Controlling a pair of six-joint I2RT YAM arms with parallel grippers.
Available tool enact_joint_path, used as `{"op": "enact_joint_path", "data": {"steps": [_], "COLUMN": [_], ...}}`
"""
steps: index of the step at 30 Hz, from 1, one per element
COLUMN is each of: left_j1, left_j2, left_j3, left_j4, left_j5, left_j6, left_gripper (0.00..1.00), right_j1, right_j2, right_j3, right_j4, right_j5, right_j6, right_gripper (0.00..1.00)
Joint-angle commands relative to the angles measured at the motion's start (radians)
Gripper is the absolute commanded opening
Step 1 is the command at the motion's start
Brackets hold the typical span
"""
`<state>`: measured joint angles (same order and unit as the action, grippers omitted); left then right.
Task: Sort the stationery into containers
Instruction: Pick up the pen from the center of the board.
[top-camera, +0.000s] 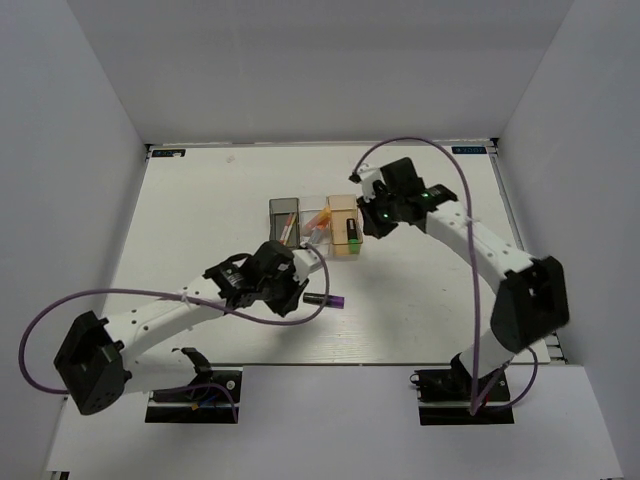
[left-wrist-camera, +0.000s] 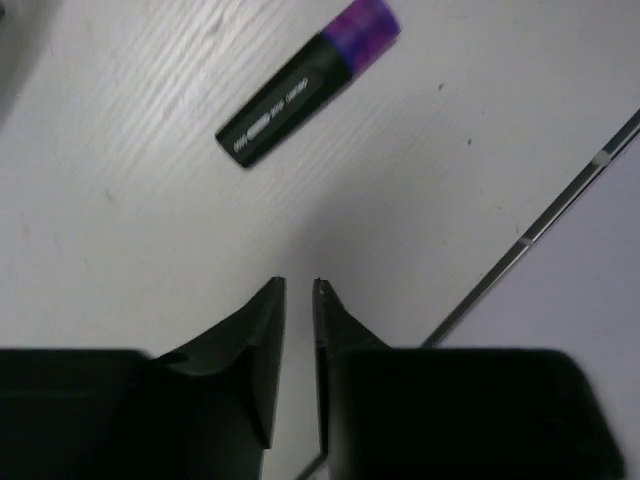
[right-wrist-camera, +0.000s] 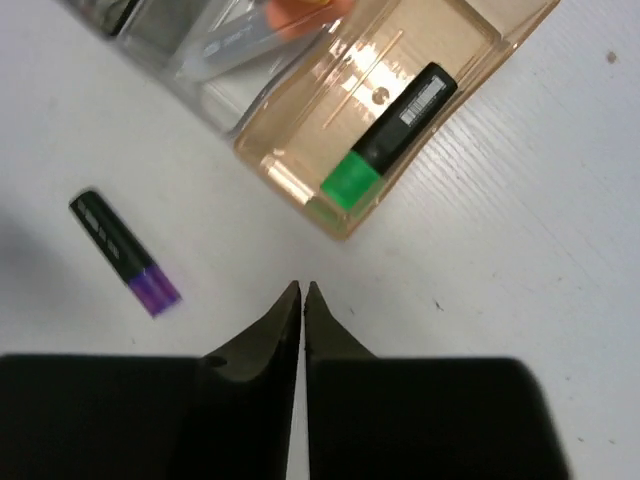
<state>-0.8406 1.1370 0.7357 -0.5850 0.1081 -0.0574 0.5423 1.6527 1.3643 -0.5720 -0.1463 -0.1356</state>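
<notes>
Purple marker (left-wrist-camera: 305, 85) lies flat on bare table (left-wrist-camera: 120, 230), just ahead of left gripper (left-wrist-camera: 298, 285), long axis slanted across its jaw line. Left arm is nearer; jaws nearly together, slim gap, empty. Right gripper (right-wrist-camera: 302, 287) pinched together, empty, beside tan box (right-wrist-camera: 285, 190).

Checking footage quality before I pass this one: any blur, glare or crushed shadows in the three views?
Left wrist: purple marker slightly soft, left gripper a black silhouette without detail. Right wrist: green marker sharp, bright reflections on the tan box, silvery tube beyond it blurred. Top external: evenly lit, no glare, everything small.
</notes>
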Motion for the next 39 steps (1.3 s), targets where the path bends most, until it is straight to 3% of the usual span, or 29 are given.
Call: {"op": "enact_joint_path", "data": {"steps": [1,3,4,11,23,35,39], "left_j1": [-0.020,-0.023,-0.026,-0.046,-0.052,-0.037,-0.045], "left_j2": [0.075,0.138,0.180,0.417,0.668,0.727,0.736], "left_j3": [0.102,0.160,0.175,0.316,0.513,0.461,0.424], "left_j4": [0.031,0.025,0.022,0.013,-0.055,-0.032,-0.016], "left_j5": [0.050,0.064,0.071,0.070,0.054,0.064,0.028], "left_j6": [0.146,0.194,0.208,0.292,0.398,0.396,0.381], "left_gripper": [0.30,0.58,0.61,0.66,0.67,0.66,0.53], "right_j1": [-0.047,-0.071,-0.077,-0.133,-0.202,-0.252,-0.266], "right_j2": [-0.151,-0.252,-0.290,-0.513,-0.577,-0.594,-0.600], "right_j3": [-0.150,-0.218,-0.252,-0.465,-0.538,-0.556,-0.559], "right_j4": [-0.006,-0.040,-0.057,-0.039,-0.009,0.000,0.001], "right_j5": [-0.242,-0.316,-0.323,-0.361,-0.440,-0.489,-0.506], "right_j6": [-0.174,-0.274,-0.309,-0.380,-0.334,-0.314,-0.309], "right_gripper": [0.09,0.47,0.59,0.59,0.59,0.59,0.59]}}
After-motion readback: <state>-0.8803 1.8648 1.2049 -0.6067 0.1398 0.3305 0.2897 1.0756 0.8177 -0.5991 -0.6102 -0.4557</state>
